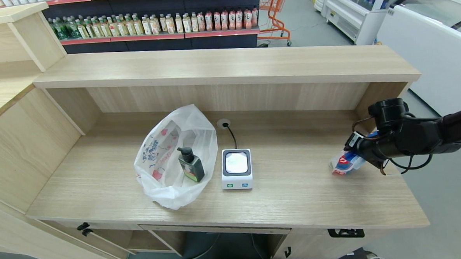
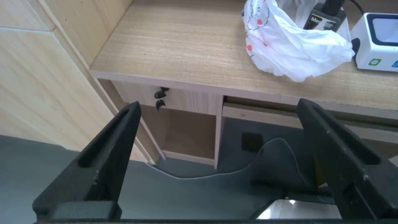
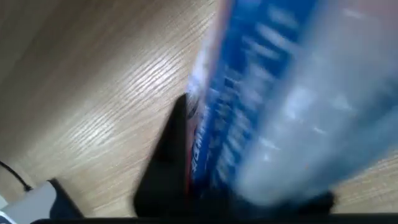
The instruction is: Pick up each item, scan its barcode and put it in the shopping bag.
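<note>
Blue-white packet [image 1: 345,164] pinched in right fingers [image 3: 165,168]; left fingers [image 2: 106,162] wide.

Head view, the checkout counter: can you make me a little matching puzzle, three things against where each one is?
Things:
1 pump bottle
2 scanner
3 blue packet

Places:
A in the right end effector
B inside the shopping bag
C on the counter, beside the bag

Pairs: 1-B, 2-C, 3-A
</note>
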`<state>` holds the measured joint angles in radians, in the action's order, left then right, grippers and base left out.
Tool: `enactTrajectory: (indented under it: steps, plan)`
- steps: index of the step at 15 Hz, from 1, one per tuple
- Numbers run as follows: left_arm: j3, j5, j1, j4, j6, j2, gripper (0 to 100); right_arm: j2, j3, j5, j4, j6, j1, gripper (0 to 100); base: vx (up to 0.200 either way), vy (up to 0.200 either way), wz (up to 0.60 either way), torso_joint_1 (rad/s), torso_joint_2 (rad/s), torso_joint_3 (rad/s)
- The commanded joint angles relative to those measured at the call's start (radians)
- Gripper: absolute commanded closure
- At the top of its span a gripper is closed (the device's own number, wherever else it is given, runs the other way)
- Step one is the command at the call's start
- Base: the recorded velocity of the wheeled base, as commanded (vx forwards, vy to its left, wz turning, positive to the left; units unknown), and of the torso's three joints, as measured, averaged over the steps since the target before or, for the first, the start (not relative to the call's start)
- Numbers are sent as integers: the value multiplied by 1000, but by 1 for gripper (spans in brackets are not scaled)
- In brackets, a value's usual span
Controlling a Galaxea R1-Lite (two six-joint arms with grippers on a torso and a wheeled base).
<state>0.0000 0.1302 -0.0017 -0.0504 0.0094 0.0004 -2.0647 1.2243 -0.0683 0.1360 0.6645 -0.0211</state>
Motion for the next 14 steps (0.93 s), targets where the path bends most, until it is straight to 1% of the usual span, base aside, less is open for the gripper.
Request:
enactTrajectory:
  steps: [1, 2, 3, 5, 6, 7, 8, 9, 10, 11, 12, 13, 14]
  plan:
    - [0, 0, 0, 0, 0, 0, 0, -9, -9, -2, -3, -43, 3, 100, 0, 0, 0, 0, 0, 0]
    - [0, 0, 0, 0, 0, 0, 0, -11, -12, -7, -1, -62, 3, 100, 0, 0, 0, 0, 0, 0]
    - [0, 0, 0, 0, 0, 0, 0, -12, -20, -28, -1, -112, 3, 100, 0, 0, 0, 0, 0, 0]
    - [0, 0, 0, 0, 0, 0, 0, -5, -32, -39, 4, -181, 1, 100, 0, 0, 0, 0, 0, 0]
    - [0, 0, 0, 0, 0, 0, 0, 15, -34, -31, 11, -206, 1, 100, 0, 0, 0, 0, 0, 0]
    - [0, 0, 0, 0, 0, 0, 0, 55, -31, 16, 16, -221, 1, 100, 0, 0, 0, 0, 0, 0]
    - [0, 0, 0, 0, 0, 0, 0, 113, -34, 119, 17, -238, 1, 100, 0, 0, 0, 0, 0, 0]
    - [0, 0, 2, 0, 0, 0, 0, 195, -42, 274, 8, -275, 7, 100, 0, 0, 0, 0, 0, 0]
    - [0, 0, 0, 0, 0, 0, 0, 288, -74, 472, -18, -352, 39, 100, 0, 0, 0, 0, 0, 0]
    - [0, 0, 0, 0, 0, 0, 0, 351, -103, 637, -38, -442, 67, 100, 0, 0, 0, 0, 0, 0]
    - [0, 0, 2, 0, 0, 0, 0, 410, -144, 826, -58, -546, 95, 100, 0, 0, 0, 0, 0, 0]
    - [0, 0, 0, 0, 0, 0, 0, 449, -178, 967, -61, -631, 104, 100, 0, 0, 0, 0, 0, 0]
    - [0, 0, 0, 0, 0, 0, 0, 474, -200, 1072, -61, -687, 102, 100, 0, 0, 0, 0, 0, 0]
